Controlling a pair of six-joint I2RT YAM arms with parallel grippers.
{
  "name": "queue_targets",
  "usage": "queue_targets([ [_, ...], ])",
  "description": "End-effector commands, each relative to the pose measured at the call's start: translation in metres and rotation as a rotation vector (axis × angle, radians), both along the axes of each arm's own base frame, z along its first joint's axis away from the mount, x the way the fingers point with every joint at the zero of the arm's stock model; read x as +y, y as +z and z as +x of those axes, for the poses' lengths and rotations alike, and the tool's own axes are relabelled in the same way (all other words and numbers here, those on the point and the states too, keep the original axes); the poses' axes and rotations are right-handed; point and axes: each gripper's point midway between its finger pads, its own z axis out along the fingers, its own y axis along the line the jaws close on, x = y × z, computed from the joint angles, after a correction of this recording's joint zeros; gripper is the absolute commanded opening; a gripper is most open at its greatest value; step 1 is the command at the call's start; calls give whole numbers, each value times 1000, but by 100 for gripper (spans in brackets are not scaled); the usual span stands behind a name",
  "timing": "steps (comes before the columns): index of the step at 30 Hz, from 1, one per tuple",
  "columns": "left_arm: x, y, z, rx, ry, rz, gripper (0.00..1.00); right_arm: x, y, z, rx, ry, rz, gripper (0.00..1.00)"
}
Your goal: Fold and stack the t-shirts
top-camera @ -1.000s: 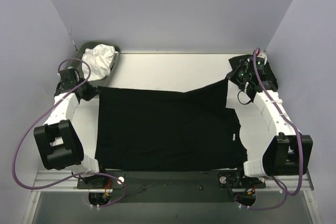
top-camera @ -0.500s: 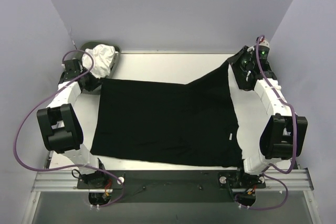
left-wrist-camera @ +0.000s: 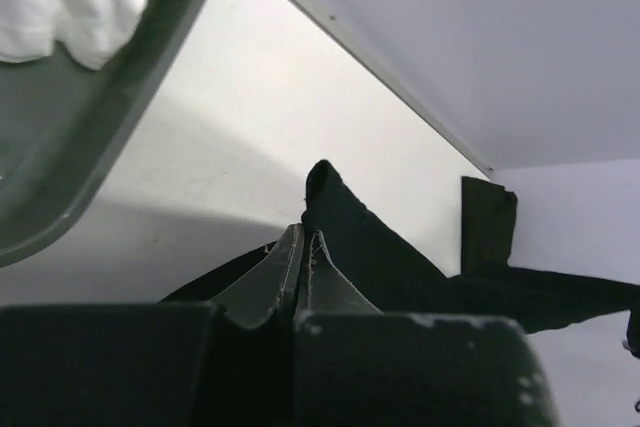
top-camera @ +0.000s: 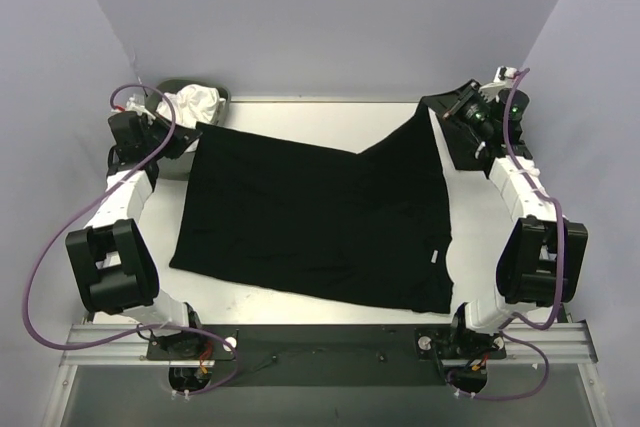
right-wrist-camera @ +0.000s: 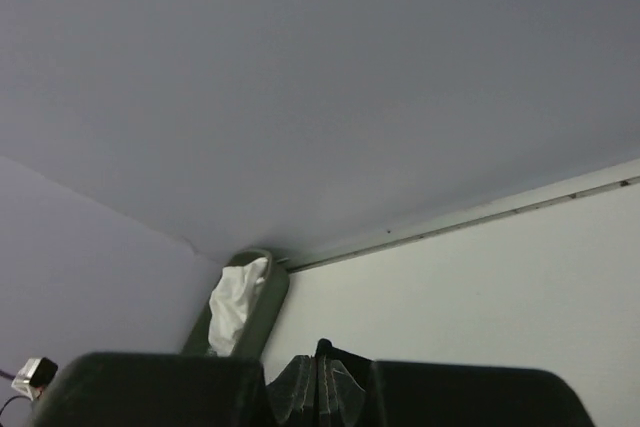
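The shirt (top-camera: 310, 217) lies spread on the bench (top-camera: 300, 117), right of the tray (top-camera: 172, 85). The left pincer (top-camera: 192, 133), beside the tray, and the right pincer (top-camera: 437, 107), well away from it, each pinch a far corner. The cloth trails from both toward the robot.

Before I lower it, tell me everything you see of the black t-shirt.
The black t-shirt is thin soft cloth, spread wide over the white table, with a small pale mark near its right edge. The left gripper and right gripper, both shut, pinch its far corners, and the far edge sags between them.
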Motion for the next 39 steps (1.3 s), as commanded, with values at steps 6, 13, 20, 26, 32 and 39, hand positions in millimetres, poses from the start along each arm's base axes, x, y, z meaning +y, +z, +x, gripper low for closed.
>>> queue_targets([
  [6, -53, 86, -26, -286, -196, 17, 0, 85, 102, -59, -243, 157, -303, 0],
  [13, -83, 88, -51, -283, -249, 69, 0, 50, 100, -79, -150, -112, -607, 0],
  [20, -82, 84, -64, -268, -242, 108, 0, 18, 82, -98, -118, -225, -711, 0],
  [26, -57, 74, -76, -202, -137, 208, 0, -6, 44, -111, -7, -280, -712, 0],
  [32, -29, 36, -83, -76, -41, 212, 0, -29, 16, -120, 64, -320, -631, 0],
  [39, 18, -10, -91, 94, 137, 235, 0, -31, -25, -115, 165, -307, -572, 0],
])
